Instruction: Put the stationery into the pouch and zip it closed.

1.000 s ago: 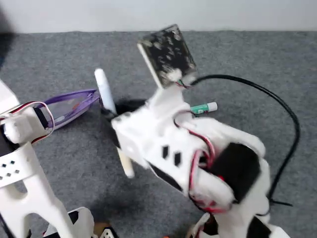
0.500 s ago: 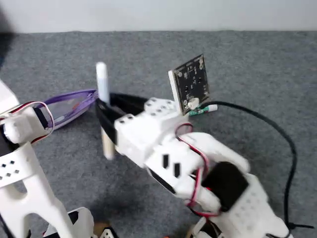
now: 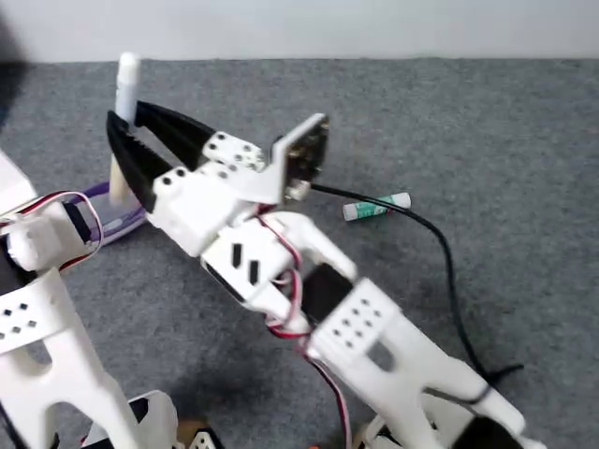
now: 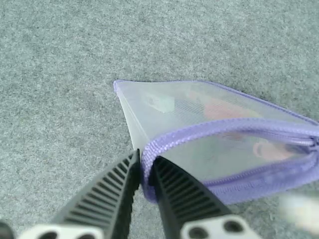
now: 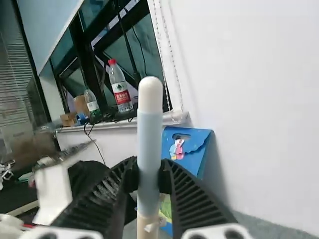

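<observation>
right gripper (image 3: 124,112) was closed on a pen (image 3: 125,82), the jaws clamped around its barrel. the pen stood near upright with its pale cap uppermost. its long axis pointed down at the pouch (image 3: 120,223), which lay on the grey table (image 3: 487,122) just below the pen's lower end. whether that end had entered the mouth could not be determined from the high view.

left gripper (image 4: 144,164) was shut on the pouch's purple zip edge at one end, holding that lip raised. the right arm was therefore the carrier, and the left served as the holder. the coming move, in my judgement, turns on lowering the pen along its axis into the gap between the zip rows.

the pouch was translucent and unzipped, with indistinct orange-pink shapes inside. a green-and-white stick (image 3: 376,207) lay flat on the table, well apart from the pouch.
</observation>
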`<state>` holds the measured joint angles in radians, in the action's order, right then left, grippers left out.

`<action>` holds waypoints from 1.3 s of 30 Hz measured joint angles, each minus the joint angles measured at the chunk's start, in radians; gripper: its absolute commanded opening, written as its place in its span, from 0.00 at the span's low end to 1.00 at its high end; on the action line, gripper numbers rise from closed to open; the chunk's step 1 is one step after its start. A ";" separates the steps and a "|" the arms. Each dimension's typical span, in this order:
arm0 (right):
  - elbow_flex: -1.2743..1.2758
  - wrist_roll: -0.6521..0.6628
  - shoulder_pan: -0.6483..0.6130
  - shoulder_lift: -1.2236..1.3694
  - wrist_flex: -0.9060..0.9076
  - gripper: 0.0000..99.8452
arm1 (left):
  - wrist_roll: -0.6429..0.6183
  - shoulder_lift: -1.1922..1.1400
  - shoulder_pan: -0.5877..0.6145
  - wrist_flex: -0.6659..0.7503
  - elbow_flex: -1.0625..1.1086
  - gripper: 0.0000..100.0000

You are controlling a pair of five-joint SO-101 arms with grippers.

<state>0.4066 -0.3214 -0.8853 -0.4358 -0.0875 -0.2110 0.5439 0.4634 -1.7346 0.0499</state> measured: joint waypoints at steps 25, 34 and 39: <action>0.117 0.100 0.011 -0.130 0.359 0.14 | 0.000 0.000 0.000 0.000 0.000 0.01; 0.117 -0.017 0.384 -0.199 0.709 0.14 | 0.000 0.000 0.000 0.000 0.000 0.01; 0.117 0.087 0.535 -0.112 0.876 0.14 | 0.000 0.000 0.000 0.000 0.000 0.01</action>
<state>0.5232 -0.2340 -0.3498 -0.5478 0.7887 -0.2110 0.5439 0.4634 -1.7346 0.0499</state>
